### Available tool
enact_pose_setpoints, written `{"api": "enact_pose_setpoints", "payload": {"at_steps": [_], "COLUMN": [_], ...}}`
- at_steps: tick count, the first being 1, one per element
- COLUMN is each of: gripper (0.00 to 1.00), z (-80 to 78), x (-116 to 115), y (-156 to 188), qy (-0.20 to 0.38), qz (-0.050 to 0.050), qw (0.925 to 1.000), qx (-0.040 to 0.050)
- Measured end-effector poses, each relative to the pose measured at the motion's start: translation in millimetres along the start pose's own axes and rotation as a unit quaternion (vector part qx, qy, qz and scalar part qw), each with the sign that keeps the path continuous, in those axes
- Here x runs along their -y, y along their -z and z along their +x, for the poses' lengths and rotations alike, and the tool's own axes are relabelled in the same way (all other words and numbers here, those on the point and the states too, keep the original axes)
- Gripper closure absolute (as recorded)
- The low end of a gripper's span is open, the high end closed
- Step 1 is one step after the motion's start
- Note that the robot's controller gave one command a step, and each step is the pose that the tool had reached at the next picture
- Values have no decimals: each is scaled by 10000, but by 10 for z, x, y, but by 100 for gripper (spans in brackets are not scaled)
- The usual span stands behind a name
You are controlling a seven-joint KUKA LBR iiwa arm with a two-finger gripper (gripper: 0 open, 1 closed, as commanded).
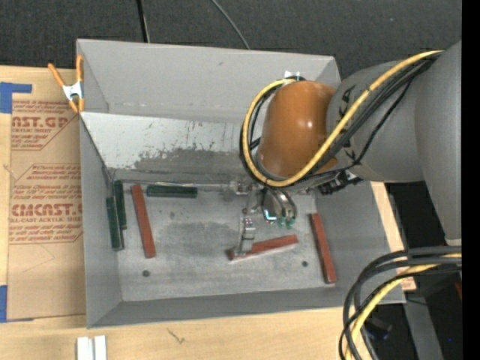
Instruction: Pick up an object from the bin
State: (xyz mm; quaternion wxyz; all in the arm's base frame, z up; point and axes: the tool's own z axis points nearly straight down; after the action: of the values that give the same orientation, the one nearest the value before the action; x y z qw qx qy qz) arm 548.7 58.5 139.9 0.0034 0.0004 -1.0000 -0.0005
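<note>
Grey metal walls sloped down to the flat floor of the bin [210,88], which took up the middle of the frame, and a handful of thin sticks lay scattered on that floor. From the right of the frame the arm reached in, its rounded orange cover [296,130] hanging over the bin's upper right part. Below the cover the gripper [246,238] pointed down at the lower middle of the floor.

The gripper stood at the left end of a slanted red stick [274,244], touching it or very nearly so. Whether it was released or clenched could not be told from this angle, and nothing showed the stick lifted off the floor.

The other things lay well apart from that spot:
- a long red stick [143,231] at the left
- two dark green sticks [115,216] just beside it, along the left wall
- a third dark green stick [172,191] at the back edge of the floor
- another red stick [323,247] near the right wall

The step in hand looked like the grasp itself, at the bottom of the reach. The next move would call for a firm closing across the stick's narrow width, then a straight lift. Since the hold sat near one end, the stick would likely tip as it rose.
</note>
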Motion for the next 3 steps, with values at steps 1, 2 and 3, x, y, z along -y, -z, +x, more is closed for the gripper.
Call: {"api": "enact_pose_setpoints", "payload": {"at_steps": [1, 2, 3], "gripper": [0, 0, 100], "z": [-19, 179, 574], "x": [1, 241, 747], "y": [43, -202, -687], "qy": [0, -221, -522], "qz": [-2, -6, 1], "qw": [10000, 9997, 9986], "qx": [37, 49, 28]}}
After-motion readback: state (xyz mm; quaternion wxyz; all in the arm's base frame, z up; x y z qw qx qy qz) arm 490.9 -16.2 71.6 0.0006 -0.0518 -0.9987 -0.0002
